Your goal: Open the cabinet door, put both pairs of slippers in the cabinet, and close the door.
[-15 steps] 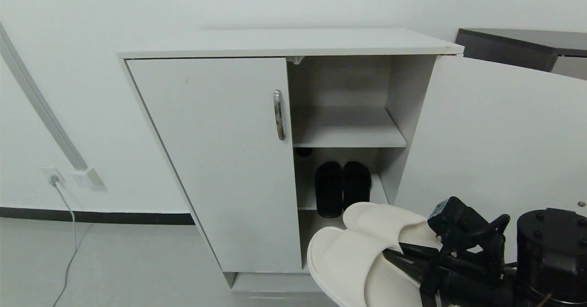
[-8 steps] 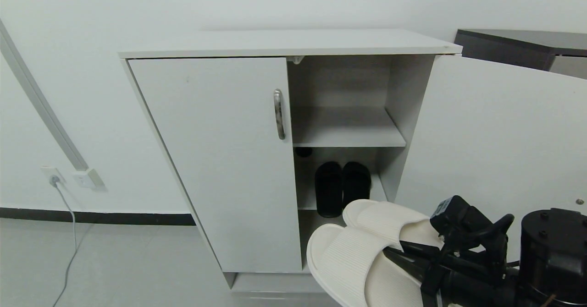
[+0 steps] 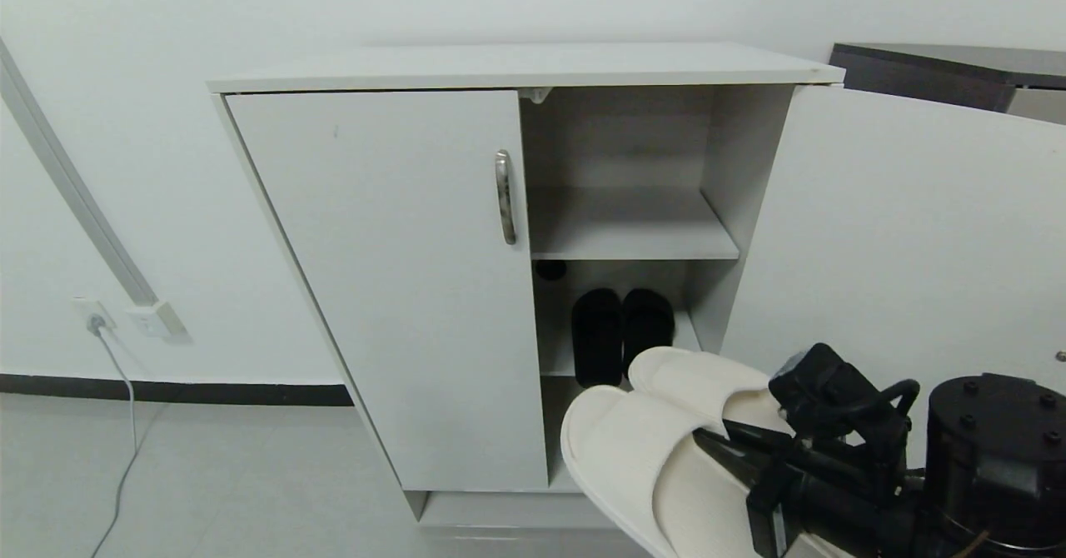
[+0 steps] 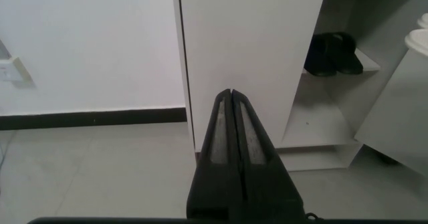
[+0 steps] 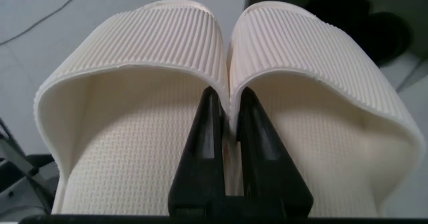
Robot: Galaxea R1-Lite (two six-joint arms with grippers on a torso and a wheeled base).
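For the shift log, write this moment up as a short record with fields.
Cabinet: right door open, left door shut
Black slippers: side by side on the second shelf down
White slippers: held together in front of the opening, outside the cabinet
Right gripper: fingers clamped on the pair's inner edges
Left gripper: fingers shut, empty, facing the left door
Left to do: white pair in, door closed

Passage between shut left door (image 3: 391, 275) and open right door (image 3: 899, 233); black slippers (image 3: 622, 333) occupy middle shelf (image 3: 554, 354).
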